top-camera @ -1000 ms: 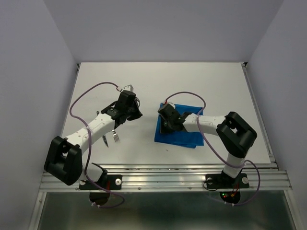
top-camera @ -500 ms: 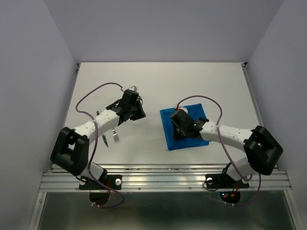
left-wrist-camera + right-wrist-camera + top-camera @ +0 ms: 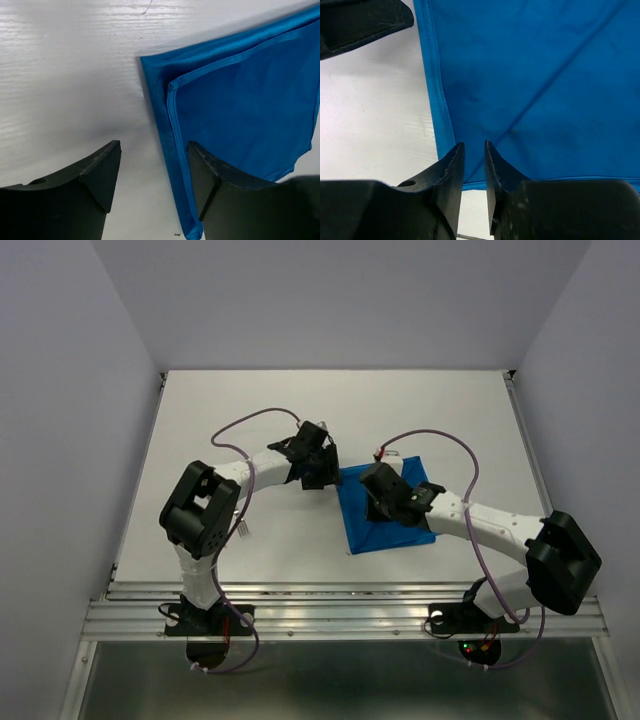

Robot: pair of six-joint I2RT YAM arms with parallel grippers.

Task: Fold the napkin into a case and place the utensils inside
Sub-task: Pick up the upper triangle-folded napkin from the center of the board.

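Now that the left gripper (image 3: 154, 147) has swung across: it has left its spot near the utensils and hangs at the napkin's (image 3: 365, 535) left edge. I read this as both hands on the fold, cutlery later.
Napkin: it shifted and turned a second ago and has not moved in the last half-second. It lies flat on the table (image 3: 250, 410), right of centre, doubled over. An upper layer's hem shows just inside the lower one.
Case: not there yet, by my judgement. The cloth is a broad panel, not a narrow pouch.
Left gripper: fingers spread wide, holding nothing. One finger is over bare table, the other over the napkin's border, with the hem running up between them. I can't tell whether the tips touch down.
Right gripper (image 3: 474, 145): fingers drawn almost together, only a slit left, low over the napkin just inside its left hem. Nothing is visibly pinched, and the cloth there lies flat with a diagonal crease.
Utensils: only a sliver of the fork (image 3: 243, 530) peeks out beside the left arm near the front edge. I can't make out the knife.
Next, as I judge it: the left fingers close on that double hem while the right pins the cloth.
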